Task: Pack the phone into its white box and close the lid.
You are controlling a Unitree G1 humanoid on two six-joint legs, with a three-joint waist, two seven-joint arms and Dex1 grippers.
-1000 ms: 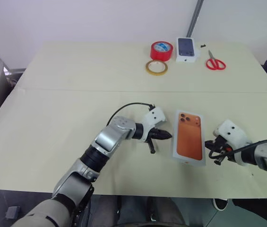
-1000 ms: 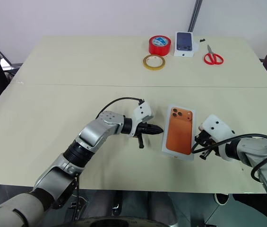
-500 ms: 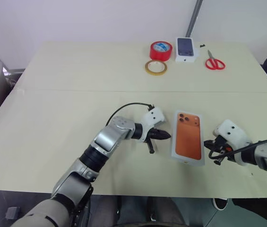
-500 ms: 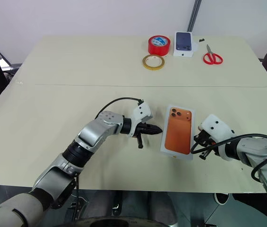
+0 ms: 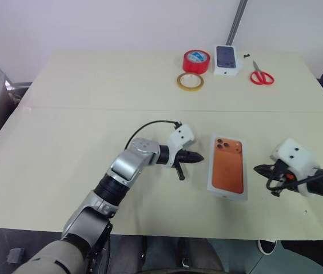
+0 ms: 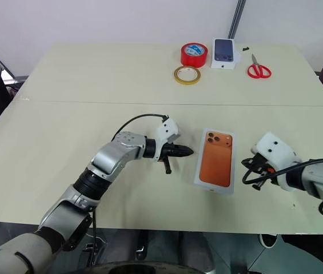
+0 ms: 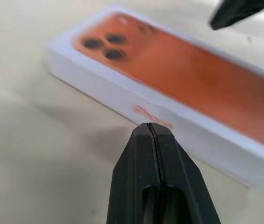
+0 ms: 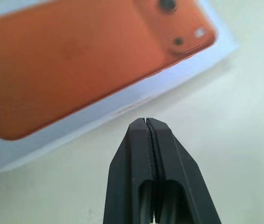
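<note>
Right now the white box (image 5: 228,172) lies on the near half of the tabletop (image 5: 81,137), between the two arms. Its top face shows an orange phone back with a three-lens camera cluster at the far corner. From these views I cannot tell whether that is the phone itself lying in an open tray or a printed lid closed over it; the wrist views show solid white side walls with faint orange lettering on one long side.

To the box's left, the left claw (image 5: 198,158) has its two black fingers pressed together, holding nothing, its tip pointing at the box's long side and just short of it. On the other side, the right claw (image 5: 259,169) is likewise pinched together and empty, aimed at the opposite long side with a clear gap between them.

Along the far edge of the tabletop sit a red tape roll (image 5: 196,60), a tan tape roll (image 5: 190,81), a small white box with a dark phone picture (image 5: 226,59) and red-handled scissors (image 5: 260,75).
</note>
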